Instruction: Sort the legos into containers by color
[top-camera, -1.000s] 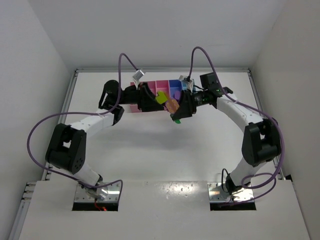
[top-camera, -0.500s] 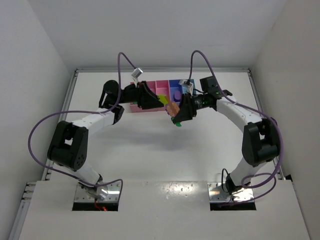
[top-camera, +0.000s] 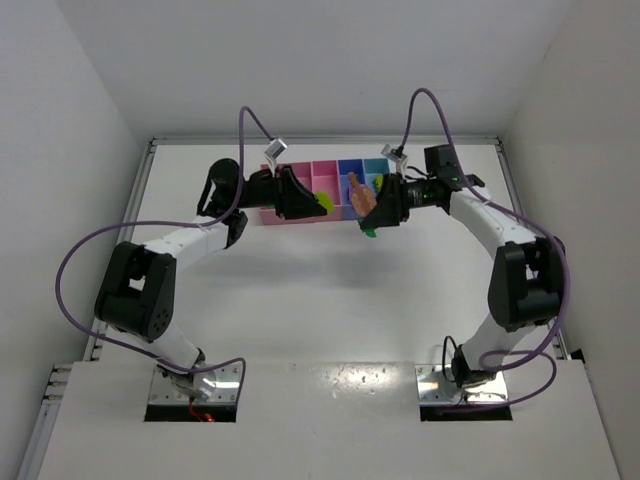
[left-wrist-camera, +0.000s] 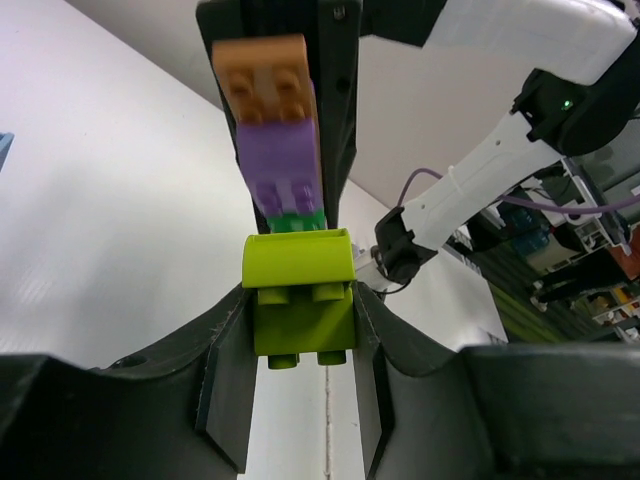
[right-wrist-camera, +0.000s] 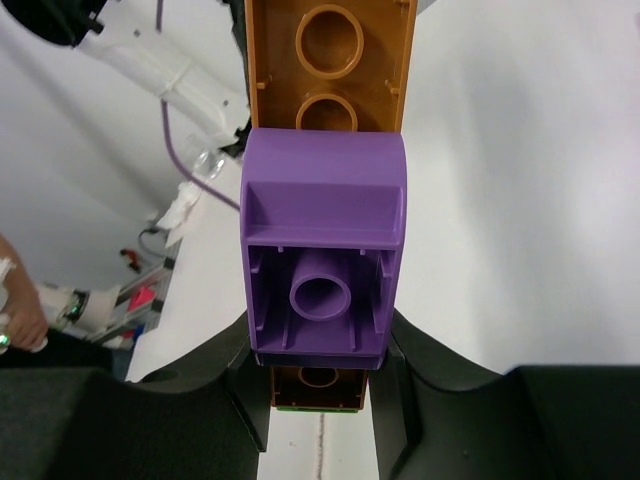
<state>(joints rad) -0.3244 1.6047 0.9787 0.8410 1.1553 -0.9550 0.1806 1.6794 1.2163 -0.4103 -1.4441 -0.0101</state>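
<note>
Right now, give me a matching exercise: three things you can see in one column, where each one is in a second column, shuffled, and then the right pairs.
Things
1. yellow-green brick
2. purple brick
3. trays

Places
A. gripped in the right hand
B. on the table, at its far side beyond both hands
C. gripped in the left hand

Pairs: 1-C, 2-A, 3-B
</note>
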